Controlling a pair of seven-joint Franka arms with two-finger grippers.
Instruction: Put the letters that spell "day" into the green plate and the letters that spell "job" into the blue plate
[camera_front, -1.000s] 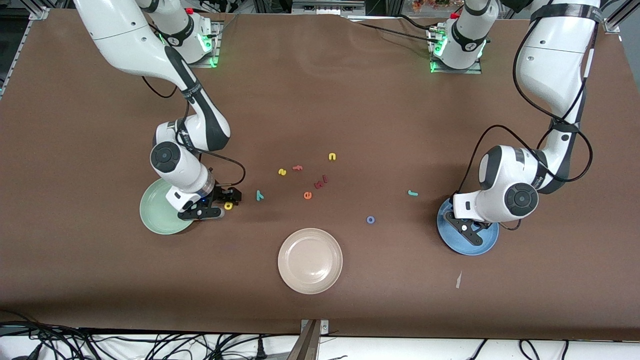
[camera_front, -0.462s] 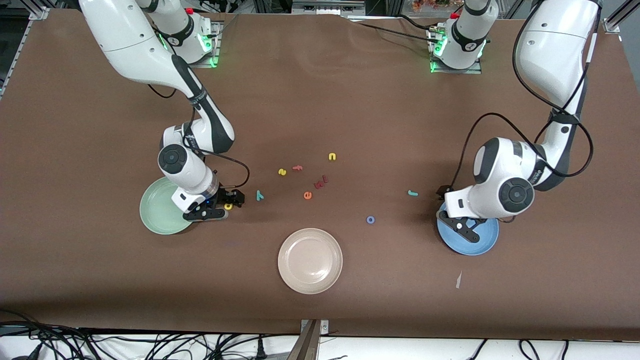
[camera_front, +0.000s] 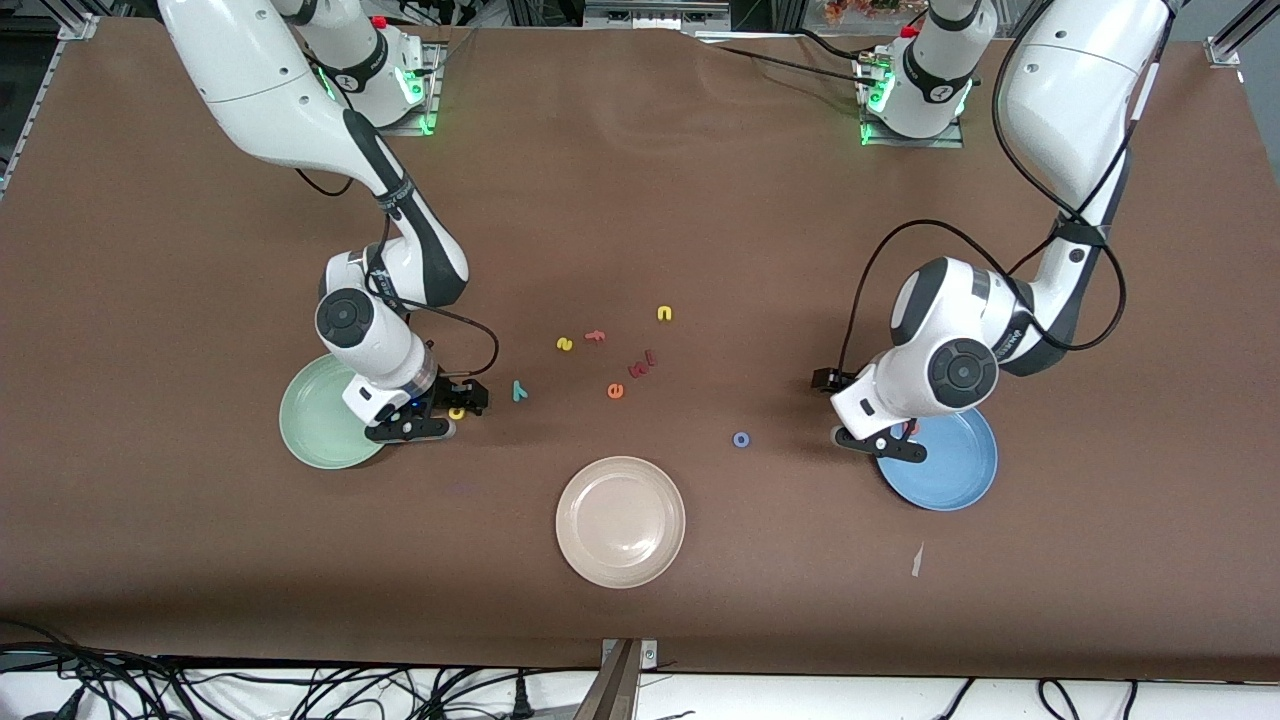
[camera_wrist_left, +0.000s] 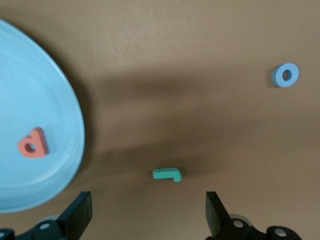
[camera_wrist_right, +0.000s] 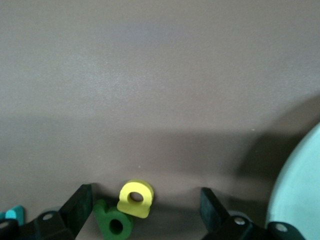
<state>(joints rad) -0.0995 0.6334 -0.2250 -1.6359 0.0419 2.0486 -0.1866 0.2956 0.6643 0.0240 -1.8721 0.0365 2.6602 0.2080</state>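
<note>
A brown desk (camera_front: 640, 180) holds three plates and scattered foam letters; places are given from the beige plate (camera_front: 620, 521), which lies nearest the front camera.

The green plate (camera_front: 315, 425) lies toward the right arm's end of the desk from it. Just beside that plate the right gripper (camera_wrist_right: 142, 212) is low with its jaws spread wide, straddling the yellow letter (camera_wrist_right: 135, 198) and the dark green letter (camera_wrist_right: 114, 222), which touch each other. The teal y-shape (camera_front: 519, 390) lies near them, closer to the beige plate.

The blue plate (camera_front: 950, 460) lies toward the left arm's end. It already holds the salmon-red letter (camera_wrist_left: 33, 143). The left gripper (camera_wrist_left: 147, 212) is released and empty, over the teal hooked j (camera_wrist_left: 167, 174) just beside the plate. The blue ring (camera_front: 741, 439) lies between the two plates.

Likely risk: the right gripper closing on both touching letters at once and dropping one, or the left gripper's jaws nudging the thin j aside.
</note>
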